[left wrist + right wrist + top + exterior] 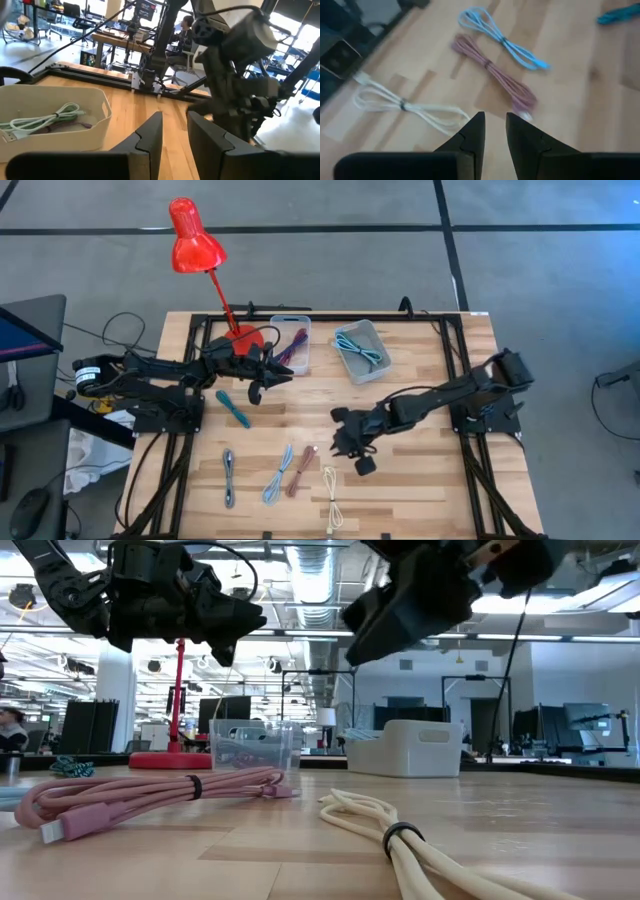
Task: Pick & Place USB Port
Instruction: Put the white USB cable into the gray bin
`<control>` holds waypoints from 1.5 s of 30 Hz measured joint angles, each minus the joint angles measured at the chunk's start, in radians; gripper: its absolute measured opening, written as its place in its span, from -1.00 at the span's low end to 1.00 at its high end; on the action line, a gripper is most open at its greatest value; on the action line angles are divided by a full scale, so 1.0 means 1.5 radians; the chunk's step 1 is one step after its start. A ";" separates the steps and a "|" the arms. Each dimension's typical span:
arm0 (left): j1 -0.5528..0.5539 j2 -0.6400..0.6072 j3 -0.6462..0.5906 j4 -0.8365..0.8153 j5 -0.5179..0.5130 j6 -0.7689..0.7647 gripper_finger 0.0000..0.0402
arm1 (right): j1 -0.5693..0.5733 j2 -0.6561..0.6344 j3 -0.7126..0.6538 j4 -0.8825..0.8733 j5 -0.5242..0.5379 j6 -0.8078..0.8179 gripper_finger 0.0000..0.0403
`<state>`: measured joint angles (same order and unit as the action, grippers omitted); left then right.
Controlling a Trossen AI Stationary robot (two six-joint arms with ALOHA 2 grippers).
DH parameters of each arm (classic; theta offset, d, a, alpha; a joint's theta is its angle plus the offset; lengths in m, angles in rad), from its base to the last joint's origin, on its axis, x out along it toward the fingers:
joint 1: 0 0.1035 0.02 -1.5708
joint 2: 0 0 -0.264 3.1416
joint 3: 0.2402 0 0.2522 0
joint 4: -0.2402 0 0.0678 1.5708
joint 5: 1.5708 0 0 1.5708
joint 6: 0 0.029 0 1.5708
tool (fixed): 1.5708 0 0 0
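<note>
The step in hand appears to be the approach before a pick. The right gripper [352, 448] hangs above the table [440, 490] just right of centre in the high view, near the row of bundled cables in the lower middle of that frame. Its fingers [470, 134] stand a narrow gap apart and hold nothing. The wrist view looks down past them at three cables.

Cables on the table, each coiled and tied at the middle:
- Pink cable [492, 71]: centre of the right wrist view, one plug end just ahead of the fingertips. It is the likeliest target.
- Light blue cable [501, 39]: upper centre of that view, just beside the pink one.
- White cable [405, 106]: left of that view.
- Grey cable [228, 477]: lower left of the high view.
- Teal cable [232, 407]: left of centre in the high view, near the left gripper.

The left gripper [268, 375] hangs over the upper left of the table beside the clear bin [293, 343]. Its fingers [149, 132] are slightly parted and empty.

Next move, as judged: lower the right gripper over the pink cable, widen the fingers to span the bundle, then close. The grey bin [362, 351], upper centre in the high view, already holds a pale green cable [42, 119] and is a probable drop point.
</note>
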<state>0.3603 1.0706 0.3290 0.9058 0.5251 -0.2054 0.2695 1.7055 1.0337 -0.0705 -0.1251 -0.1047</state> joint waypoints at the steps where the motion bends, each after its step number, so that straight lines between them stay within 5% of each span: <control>1: 0.000 0.000 0.000 0.000 0.000 -0.005 -0.55 | 0.000 0.012 0.011 0.000 -0.013 0.006 -0.64; 8: 0.000 0.000 0.000 0.000 0.000 -0.009 -0.55 | -0.008 0.096 0.075 -0.049 -0.145 0.027 -0.64; 20: 0.000 0.000 0.000 0.000 0.000 -0.009 -0.55 | -0.015 0.188 0.106 -0.072 -0.158 0.036 -0.61; 34: 0.000 0.000 0.000 0.000 0.000 -0.007 -0.55 | -0.016 0.202 0.106 -0.059 -0.126 0.030 0.07; 39: 0.000 0.000 0.000 0.000 0.000 -0.007 -0.55 | -0.021 0.208 0.106 -0.054 -0.136 0.028 0.02; 45: 0.000 0.000 0.000 0.000 0.000 -0.008 -0.55 | -0.025 0.208 0.107 -0.054 -0.159 0.028 -0.27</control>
<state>0.3603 1.0706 0.3290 0.9054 0.5251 -0.2173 0.2317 2.0171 1.1938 -0.1516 -0.3639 -0.0621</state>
